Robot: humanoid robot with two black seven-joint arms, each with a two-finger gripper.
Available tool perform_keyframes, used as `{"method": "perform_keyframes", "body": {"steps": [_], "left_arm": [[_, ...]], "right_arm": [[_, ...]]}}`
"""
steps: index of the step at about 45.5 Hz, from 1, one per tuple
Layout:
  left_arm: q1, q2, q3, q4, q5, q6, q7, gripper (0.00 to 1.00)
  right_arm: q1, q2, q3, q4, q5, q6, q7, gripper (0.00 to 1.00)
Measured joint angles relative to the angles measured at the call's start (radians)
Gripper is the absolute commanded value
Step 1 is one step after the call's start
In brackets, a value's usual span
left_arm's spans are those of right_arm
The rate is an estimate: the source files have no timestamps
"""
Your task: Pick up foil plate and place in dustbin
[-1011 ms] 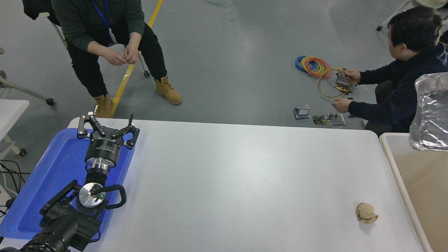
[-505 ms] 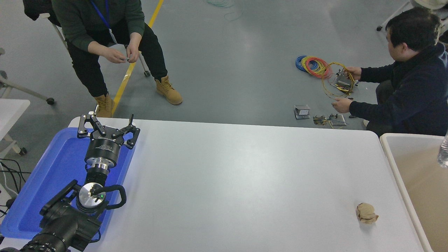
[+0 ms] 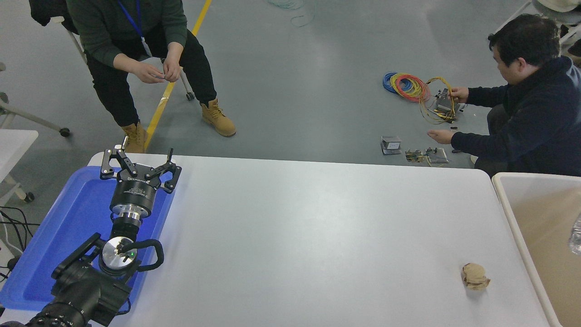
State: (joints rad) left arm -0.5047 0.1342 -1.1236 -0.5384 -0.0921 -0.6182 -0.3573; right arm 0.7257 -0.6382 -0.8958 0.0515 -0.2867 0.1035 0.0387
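The foil plate [image 3: 576,234] shows at the right edge, over the dustbin [image 3: 508,200]; no right claw is visible; the left claw [image 3: 138,160] is parked, jaws apart, at the bench's [image 3: 317,236] far-left corner.

Black arm [image 3: 77,290] — silver wrist ring, black linkage-fingered left pincer [image 3: 138,163].

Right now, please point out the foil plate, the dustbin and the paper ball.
foil plate [image 3: 576,235], head view, visible sliver at right edge.
dustbin [image 3: 508,206], head view, off-white left rim.
paper ball [image 3: 475,276], head view, its middle.
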Motion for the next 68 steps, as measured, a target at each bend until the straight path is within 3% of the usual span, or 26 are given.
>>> {"method": "perform_keyframes", "body": {"steps": [33, 34, 36, 40, 43, 45, 68], "left_arm": [[0.000, 0.001, -0.001, 0.000, 0.000, 0.000, 0.000, 1.00], [0.000, 0.001, -0.001, 0.000, 0.000, 0.000, 0.000, 1.00], [0.000, 0.001, -0.001, 0.000, 0.000, 0.000, 0.000, 1.00], [0.000, 0.001, -0.001, 0.000, 0.000, 0.000, 0.000, 1.00], [0.000, 0.001, -0.001, 0.000, 0.000, 0.000, 0.000, 1.00], [0.000, 0.001, -0.001, 0.000, 0.000, 0.000, 0.000, 1.00], [0.000, 0.000, 0.000, 0.000, 0.000, 0.000, 0.000, 1.00]], "right_arm": [[-0.086, 0.056, 0.045, -0.016, 0.001, -0.058, -0.016, 0.00], [-0.087, 0.057, 0.046, -0.016, 0.001, -0.058, -0.016, 0.05], [-0.089, 0.058, 0.048, -0.016, 0.001, -0.059, -0.018, 0.25], [-0.091, 0.061, 0.050, -0.016, 0.003, -0.060, -0.019, 0.54], [-0.091, 0.061, 0.052, -0.015, 0.003, -0.061, -0.020, 0.87], [-0.092, 0.062, 0.052, -0.013, 0.003, -0.062, -0.020, 1.00], [0.017, 0.034, 0.046, 0.027, 0.002, -0.058, -0.022, 1.00]]}}
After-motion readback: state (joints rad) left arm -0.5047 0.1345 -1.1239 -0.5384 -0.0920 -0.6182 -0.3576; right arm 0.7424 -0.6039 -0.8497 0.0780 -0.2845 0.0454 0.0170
